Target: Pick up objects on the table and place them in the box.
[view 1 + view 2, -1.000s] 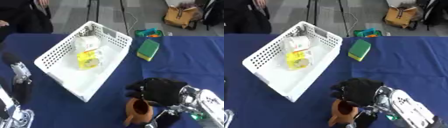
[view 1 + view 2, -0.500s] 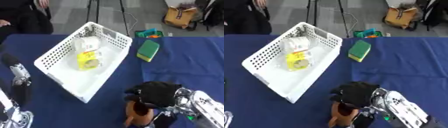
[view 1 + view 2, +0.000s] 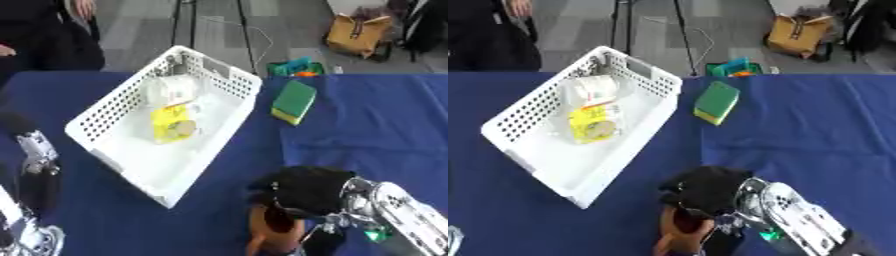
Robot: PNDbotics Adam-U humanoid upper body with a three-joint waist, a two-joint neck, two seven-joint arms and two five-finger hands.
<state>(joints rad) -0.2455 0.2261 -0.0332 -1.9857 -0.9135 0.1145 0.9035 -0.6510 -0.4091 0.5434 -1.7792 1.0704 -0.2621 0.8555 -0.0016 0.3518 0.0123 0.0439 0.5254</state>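
A white perforated basket (image 3: 114, 155) lies askew at the left on the blue table. It holds a clear bag with a yellow label (image 3: 173, 122) and a whitish roll (image 3: 171, 89). My right hand (image 3: 304, 191) is at the near middle, black fingers open over a brown-orange object (image 3: 271, 233) at the table's front edge. A green and yellow sponge (image 3: 293, 101) lies to the right of the basket. My left hand (image 3: 37, 170) shows at the lower left edge, away from everything.
A teal and orange item (image 3: 294, 67) sits at the table's far edge behind the sponge. The blue cloth (image 3: 385, 125) stretches to the right. Beyond the table are a brown bag (image 3: 359, 35) on the floor and stand legs.
The whole picture has shifted a little, so the camera moved. My right hand has stayed open at the brown-orange object at the near edge, drifting slightly lower in view.
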